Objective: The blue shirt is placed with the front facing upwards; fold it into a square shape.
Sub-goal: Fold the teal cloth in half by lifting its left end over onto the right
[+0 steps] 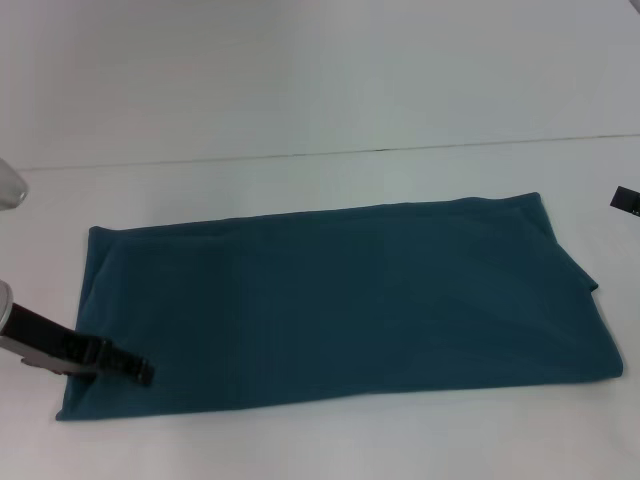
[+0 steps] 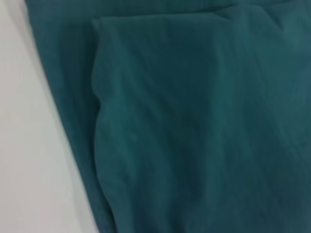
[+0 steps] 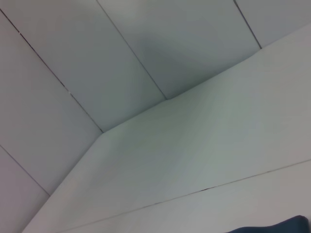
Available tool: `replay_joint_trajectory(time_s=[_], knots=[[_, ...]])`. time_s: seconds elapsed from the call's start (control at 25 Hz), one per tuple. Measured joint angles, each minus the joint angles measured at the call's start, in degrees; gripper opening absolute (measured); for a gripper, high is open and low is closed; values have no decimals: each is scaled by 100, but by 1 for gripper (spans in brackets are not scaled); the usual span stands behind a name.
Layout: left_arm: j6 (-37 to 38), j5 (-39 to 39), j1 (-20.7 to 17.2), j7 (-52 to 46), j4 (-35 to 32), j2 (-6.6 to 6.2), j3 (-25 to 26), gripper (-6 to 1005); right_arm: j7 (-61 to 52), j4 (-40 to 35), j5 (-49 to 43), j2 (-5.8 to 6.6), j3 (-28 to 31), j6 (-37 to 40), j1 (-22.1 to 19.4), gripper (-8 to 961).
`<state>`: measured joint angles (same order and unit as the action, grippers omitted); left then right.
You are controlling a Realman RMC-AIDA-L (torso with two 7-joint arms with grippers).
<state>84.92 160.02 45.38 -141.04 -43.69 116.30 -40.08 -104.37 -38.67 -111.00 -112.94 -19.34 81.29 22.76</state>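
I am looking at the shirt (image 1: pixel 340 305) lying flat on the table (image 1: pixel 320 440) as a long band, print hidden, so lengthwise folds look done; folding across remains. Left end effector (image 1: pixel 135 371) is hovering at its near-left corner; I cannot tell its state.

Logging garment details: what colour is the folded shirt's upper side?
Plain dark teal-blue shirt, no print showing; head view shows it best.
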Motion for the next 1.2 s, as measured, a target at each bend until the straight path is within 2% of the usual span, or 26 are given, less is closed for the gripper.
replay_joint_trajectory(time_s=[0.28, 0.64, 1.2], knots=[[11, -6, 17, 19, -16, 13, 0, 906, 1, 0, 0, 0, 0, 2, 0, 917], [15, -7, 38, -49, -531, -32, 71, 905, 0, 0, 0, 0, 0, 0, 13, 917], [-570, 42, -23, -111, -440, 42, -39, 905, -32, 0, 0, 0, 0, 0, 50, 916]])
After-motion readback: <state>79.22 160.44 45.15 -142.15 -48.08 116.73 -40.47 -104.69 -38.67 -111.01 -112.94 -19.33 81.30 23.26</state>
